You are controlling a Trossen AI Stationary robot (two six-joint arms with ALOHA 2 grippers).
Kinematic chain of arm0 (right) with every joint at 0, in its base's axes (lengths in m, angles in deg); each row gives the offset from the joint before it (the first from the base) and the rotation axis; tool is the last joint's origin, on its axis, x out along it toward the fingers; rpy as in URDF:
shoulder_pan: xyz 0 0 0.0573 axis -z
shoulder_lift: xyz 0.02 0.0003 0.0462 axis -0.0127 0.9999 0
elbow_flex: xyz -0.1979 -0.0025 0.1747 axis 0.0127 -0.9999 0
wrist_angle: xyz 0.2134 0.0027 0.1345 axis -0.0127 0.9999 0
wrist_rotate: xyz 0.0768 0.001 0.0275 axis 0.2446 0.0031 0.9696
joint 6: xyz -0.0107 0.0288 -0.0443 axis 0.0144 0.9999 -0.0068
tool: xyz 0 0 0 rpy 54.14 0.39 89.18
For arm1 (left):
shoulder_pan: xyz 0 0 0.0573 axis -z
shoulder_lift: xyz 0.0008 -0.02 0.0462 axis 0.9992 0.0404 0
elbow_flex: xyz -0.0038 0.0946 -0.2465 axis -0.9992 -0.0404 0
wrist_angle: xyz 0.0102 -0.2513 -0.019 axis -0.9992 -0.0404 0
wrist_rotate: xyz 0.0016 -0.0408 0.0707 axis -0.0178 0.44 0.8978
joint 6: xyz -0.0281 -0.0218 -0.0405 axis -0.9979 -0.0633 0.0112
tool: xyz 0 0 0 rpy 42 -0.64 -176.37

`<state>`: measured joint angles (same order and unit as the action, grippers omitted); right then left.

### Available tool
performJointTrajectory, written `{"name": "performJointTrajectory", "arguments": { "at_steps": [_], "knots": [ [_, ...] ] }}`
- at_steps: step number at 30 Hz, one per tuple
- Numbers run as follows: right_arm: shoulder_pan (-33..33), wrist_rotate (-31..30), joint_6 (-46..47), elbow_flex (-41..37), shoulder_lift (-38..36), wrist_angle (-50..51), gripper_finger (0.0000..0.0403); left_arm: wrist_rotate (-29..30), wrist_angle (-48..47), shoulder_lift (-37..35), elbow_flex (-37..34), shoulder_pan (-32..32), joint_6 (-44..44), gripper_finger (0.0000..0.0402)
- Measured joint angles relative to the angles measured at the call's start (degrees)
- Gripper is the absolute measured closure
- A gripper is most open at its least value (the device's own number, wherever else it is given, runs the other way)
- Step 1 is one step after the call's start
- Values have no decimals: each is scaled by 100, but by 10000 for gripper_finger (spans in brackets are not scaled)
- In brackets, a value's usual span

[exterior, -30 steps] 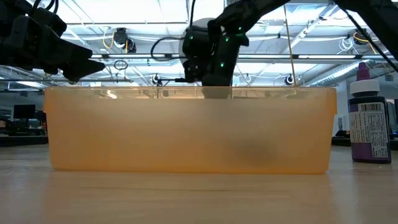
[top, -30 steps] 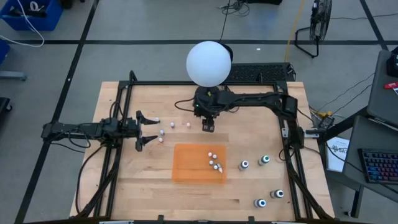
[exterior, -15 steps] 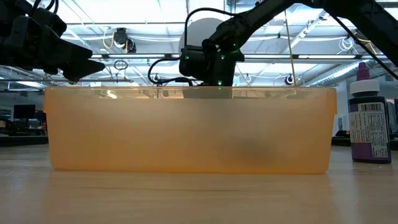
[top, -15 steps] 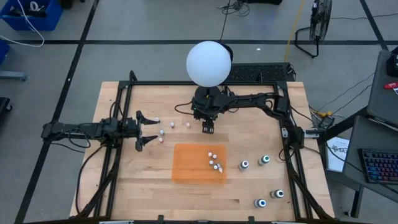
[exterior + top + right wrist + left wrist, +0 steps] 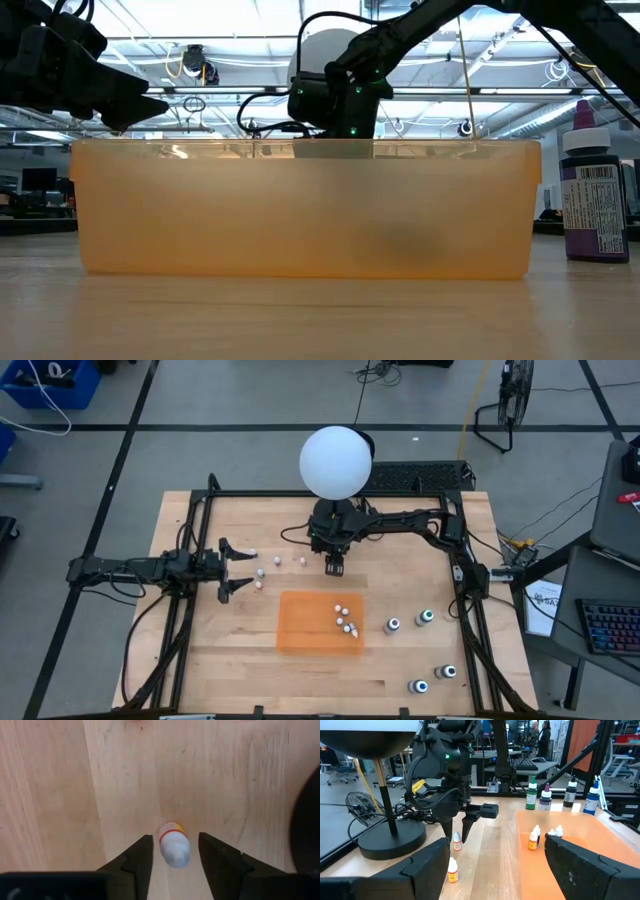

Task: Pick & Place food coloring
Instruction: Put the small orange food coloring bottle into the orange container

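A tiny whitish food coloring bottle with an orange band (image 5: pixel 174 845) lies on the bare wood, and my right gripper (image 5: pixel 175 836) points down over it. Its two fingers stand open on either side of the bottle, a thin gap showing at each. The left wrist view shows the same bottle (image 5: pixel 456 841) under that gripper. Five or six more small bottles (image 5: pixel 342 620) lie in the flat orange tray (image 5: pixel 300 630). Several others (image 5: pixel 262 572) lie on the wood near my left gripper (image 5: pixel 240 570), which waits open at the table's left.
Four bigger dark bottles with white-ringed tops stand right of the tray, two near it (image 5: pixel 408 621) and two toward the near edge (image 5: pixel 432 679). A white globe lamp (image 5: pixel 336 460) stands at the far edge, just behind my right arm. Bare wood lies between lamp and tray.
My right gripper has come down toward the table; in the low view its wrist has sunk to the tray's rim line. It has stayed still for the last half second. My left arm has not moved.
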<state>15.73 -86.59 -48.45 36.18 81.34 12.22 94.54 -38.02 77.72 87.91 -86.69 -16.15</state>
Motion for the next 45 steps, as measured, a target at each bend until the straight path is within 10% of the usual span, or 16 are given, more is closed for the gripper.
{"name": "performJointTrajectory", "arguments": {
  "at_steps": [9, 31, 45],
  "knots": [
    [0, -1, -352, 0, -7, 1, 352, 2, 0, 0, 0, 0, -1, 78],
    [-2719, -1094, 1449, -117, -1731, 1606, 352, 2, 0, 0, 0, 0, 1, 78],
    [-2486, -621, 1326, -1761, -1718, 67, 352, 2, -2, 0, 0, 0, -1, 78]
  ]
}}
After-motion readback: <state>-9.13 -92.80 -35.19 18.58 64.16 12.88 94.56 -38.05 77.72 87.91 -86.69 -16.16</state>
